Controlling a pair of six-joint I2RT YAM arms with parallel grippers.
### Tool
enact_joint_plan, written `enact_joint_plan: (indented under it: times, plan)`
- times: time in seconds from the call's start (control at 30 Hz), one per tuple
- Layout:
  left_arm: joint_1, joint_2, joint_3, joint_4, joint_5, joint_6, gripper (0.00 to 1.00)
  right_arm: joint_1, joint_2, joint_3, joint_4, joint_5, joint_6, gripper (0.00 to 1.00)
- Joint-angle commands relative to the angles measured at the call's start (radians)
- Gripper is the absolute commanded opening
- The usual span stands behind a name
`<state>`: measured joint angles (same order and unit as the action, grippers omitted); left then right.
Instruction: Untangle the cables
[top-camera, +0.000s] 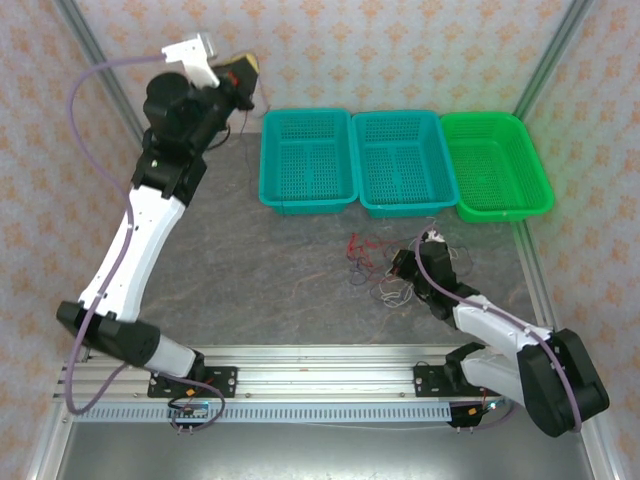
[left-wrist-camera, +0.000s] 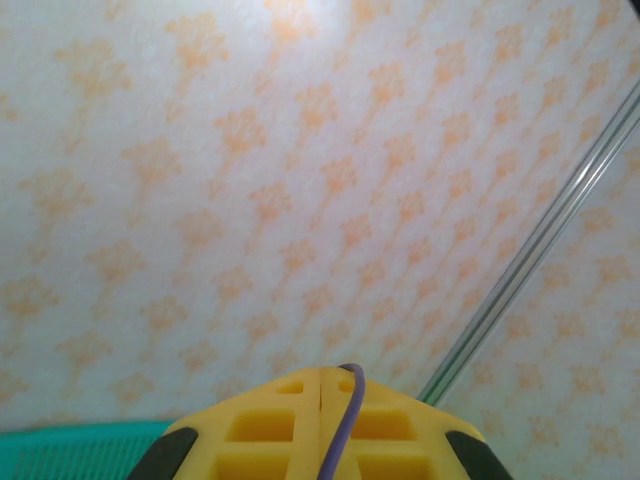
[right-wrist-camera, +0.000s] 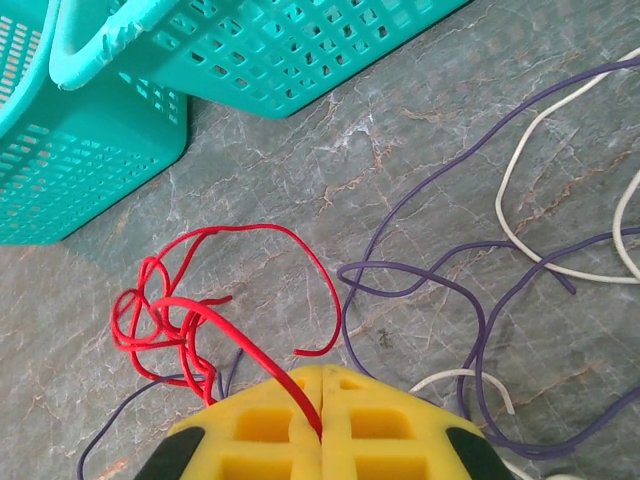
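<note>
left gripper (left-wrist-camera: 320, 378) up high near wall (left-wrist-camera: 250, 150), jaws pressed together on dark purple wire (left-wrist-camera: 347, 415). right gripper (right-wrist-camera: 322, 378) low over table (top-camera: 250, 290), jaws pinched tight on red wire (right-wrist-camera: 150, 305). red wire curls in messy loops just ahead of right gripper. white wire (right-wrist-camera: 503, 195) lies on table to right, crosses dark purple wire there. teal baskets (top-camera: 306, 205) and green basket (top-camera: 500, 212) sit in row behind wires.

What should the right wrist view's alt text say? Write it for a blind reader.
The right gripper is shut on a red wire that tangles into loops at left on a grey marbled table. A dark wire and a white wire loop at right; teal baskets stand top left.
</note>
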<state>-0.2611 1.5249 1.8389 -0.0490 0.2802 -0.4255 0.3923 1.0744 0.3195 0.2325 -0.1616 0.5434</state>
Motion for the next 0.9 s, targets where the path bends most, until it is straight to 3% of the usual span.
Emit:
enact_joint_plan:
  times: [0.0,0.17,0.27,0.6,0.77,0.87]
  plan:
    - [-0.005,0.126,0.18,0.002,-0.008,0.011,0.0,0.007,-0.025,-0.021,0.014,0.029,0.024,0.0]
    - [-0.004,0.376,0.493,-0.072,0.009,0.006,0.0,0.008,-0.077,-0.034,-0.022,0.053,0.029,0.0]
    - [-0.004,0.517,0.597,-0.147,-0.002,0.001,0.0,0.007,-0.109,-0.04,-0.04,0.072,0.028,0.0]
    - [-0.004,0.641,0.384,-0.189,-0.136,0.008,0.0,0.007,-0.164,-0.038,-0.098,0.08,0.007,0.0]
    - [-0.006,0.611,0.343,-0.255,-0.145,0.041,0.33,0.005,-0.176,0.003,-0.212,0.181,0.024,0.0]
    - [-0.007,0.532,0.272,-0.256,-0.156,0.069,0.61,-0.012,-0.161,0.046,-0.295,0.251,0.032,0.05]
